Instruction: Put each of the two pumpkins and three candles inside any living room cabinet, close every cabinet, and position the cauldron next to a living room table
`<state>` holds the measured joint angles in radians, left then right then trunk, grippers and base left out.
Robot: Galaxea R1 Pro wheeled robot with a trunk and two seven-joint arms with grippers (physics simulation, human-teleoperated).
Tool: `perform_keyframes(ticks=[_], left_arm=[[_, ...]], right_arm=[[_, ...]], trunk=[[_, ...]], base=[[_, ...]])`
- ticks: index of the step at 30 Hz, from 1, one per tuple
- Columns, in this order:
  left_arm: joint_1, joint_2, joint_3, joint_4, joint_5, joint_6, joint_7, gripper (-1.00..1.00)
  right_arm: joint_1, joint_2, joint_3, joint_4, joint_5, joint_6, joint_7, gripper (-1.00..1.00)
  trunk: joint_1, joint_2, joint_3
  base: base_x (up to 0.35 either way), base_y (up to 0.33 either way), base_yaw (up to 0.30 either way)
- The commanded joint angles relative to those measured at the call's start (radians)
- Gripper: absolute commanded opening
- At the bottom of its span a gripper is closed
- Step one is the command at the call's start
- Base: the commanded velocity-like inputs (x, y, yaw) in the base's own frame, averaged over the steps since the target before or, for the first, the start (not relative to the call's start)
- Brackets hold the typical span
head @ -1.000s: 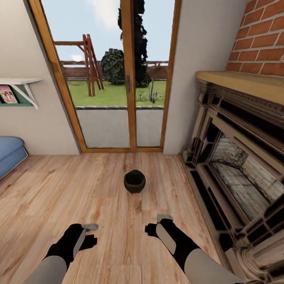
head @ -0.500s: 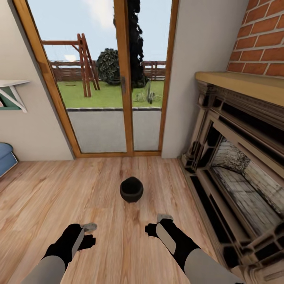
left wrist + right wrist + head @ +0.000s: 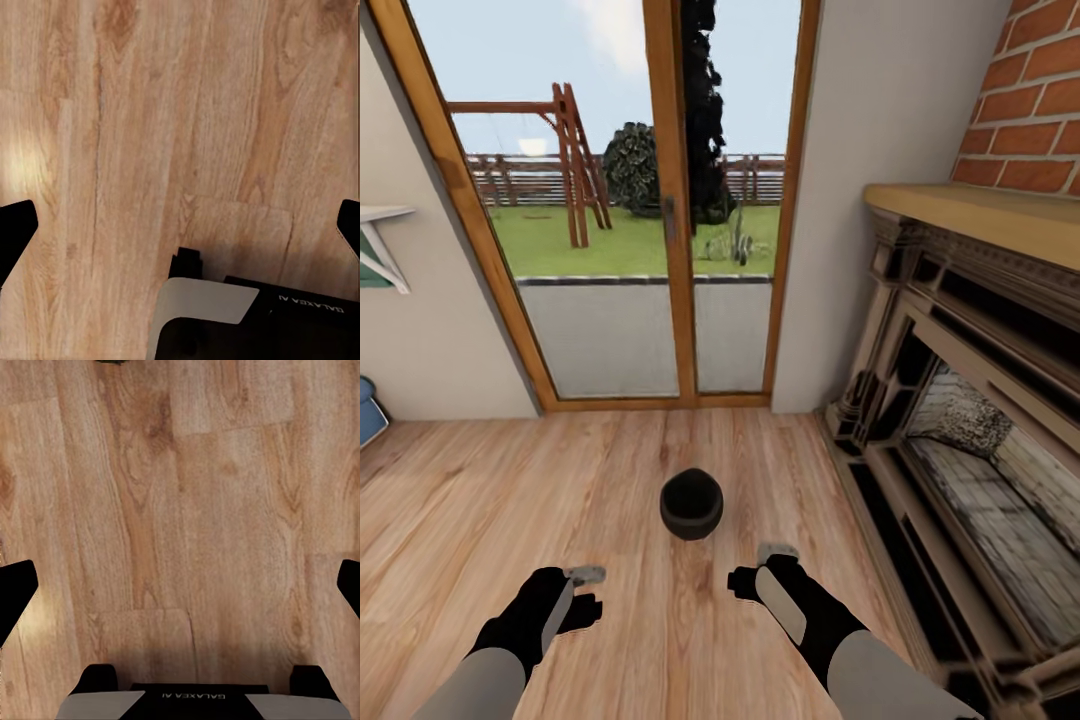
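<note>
Matte black and squat, the cauldron [image 3: 691, 504] sits on the wood plank floor [image 3: 510, 500] before the glass door [image 3: 630, 200], fireplace [image 3: 970, 400] to its right, both the left gripper [image 3: 582, 590] and right gripper [image 3: 760, 565] spread wide, empty.

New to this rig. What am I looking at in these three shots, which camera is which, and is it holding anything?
It is a simulated wheeled robot with two arms. The big picture comes from its head camera, looking forward and down: the left gripper and right gripper hang over a wooden floor. Between and ahead of them a black cauldron stands on the floor, before a glass patio door, with a fireplace on the right. The two small pictures come from cameras on each wrist, looking past the fingertips down at bare floorboards. The fingertips sit far apart at the picture edges, so both grippers are open and hold nothing.
</note>
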<state>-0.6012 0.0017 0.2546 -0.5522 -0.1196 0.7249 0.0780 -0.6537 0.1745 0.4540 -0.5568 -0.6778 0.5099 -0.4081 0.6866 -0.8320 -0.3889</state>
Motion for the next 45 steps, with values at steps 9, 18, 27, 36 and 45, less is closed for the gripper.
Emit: perform_keyframes(ticks=[9,18,27,36,45], left_arm=[[0.0,0.0,0.0,0.0,0.0,-0.002,0.0,1.0],[0.0,-0.001,0.0,0.0,0.0,-0.008,0.001,1.0],[-0.01,0.002,0.002,-0.003,0.001,-0.007,0.002,1.0],[-0.018,0.0,0.001,-0.01,0.0,-0.032,0.003,1.0],[-0.019,-0.004,-0.001,-0.01,0.0,-0.083,0.003,1.0]], right_arm=[[-0.001,0.0,-0.002,0.003,-0.001,0.007,0.0,1.0],[0.0,0.0,-0.003,0.003,-0.001,0.009,-0.003,1.0],[-0.001,0.0,-0.004,0.002,-0.001,0.022,-0.007,1.0],[0.0,0.0,-0.004,0.003,-0.002,0.032,-0.009,1.0],[0.0,0.0,-0.016,0.007,-0.003,0.138,-0.009,1.0]], trunk=[[0.0,0.0,0.0],[0.0,0.0,0.0],[0.0,0.0,0.0],[0.0,0.0,0.0],[0.0,0.0,0.0]], base=[[0.331,0.0,0.0],[0.333,0.0,0.0],[0.334,0.0,0.0],[0.335,0.0,0.0],[0.335,0.0,0.0]])
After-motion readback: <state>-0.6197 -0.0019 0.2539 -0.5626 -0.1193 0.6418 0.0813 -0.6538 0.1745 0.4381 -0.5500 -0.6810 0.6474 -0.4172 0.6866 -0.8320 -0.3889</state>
